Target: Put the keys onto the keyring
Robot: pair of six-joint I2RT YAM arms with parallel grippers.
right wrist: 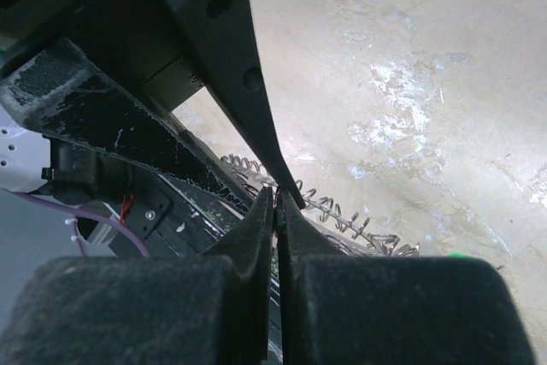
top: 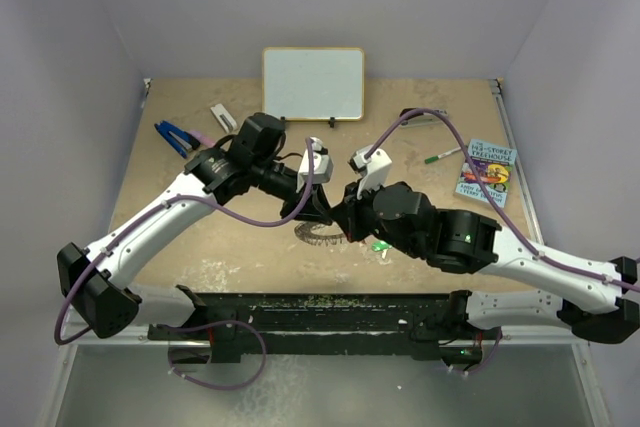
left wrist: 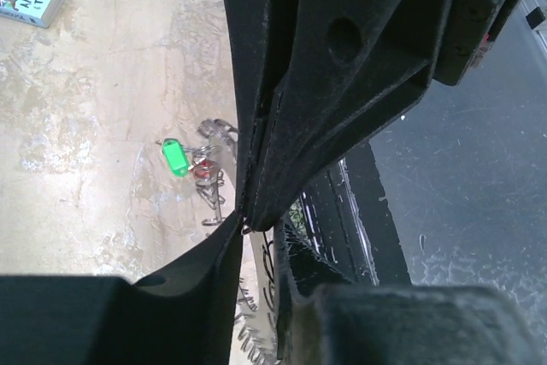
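Note:
The keyring (top: pixel 322 237) lies on the tan table between both grippers; its jagged fringe shows in the left wrist view (left wrist: pixel 250 318) and the right wrist view (right wrist: pixel 342 209). My left gripper (top: pixel 312 209) stands over its left edge, fingers a little apart, with the fringe visible between them (left wrist: pixel 259 254). My right gripper (top: pixel 345 215) is shut (right wrist: pixel 278 198) on a thin wire piece well above the ring, its tip touching a left finger. The green key (top: pixel 380 245) (left wrist: pixel 175 158) and the red key (left wrist: pixel 203 170) lie together on the table just right of the ring, held by nothing.
A whiteboard (top: pixel 313 83) stands at the back. A book (top: pixel 487 171) and a green-capped pen (top: pixel 440 155) lie at the right. A blue-handled tool (top: pixel 175 135) and a small white object (top: pixel 223 117) lie back left. A black rail (top: pixel 320 307) runs along the near edge.

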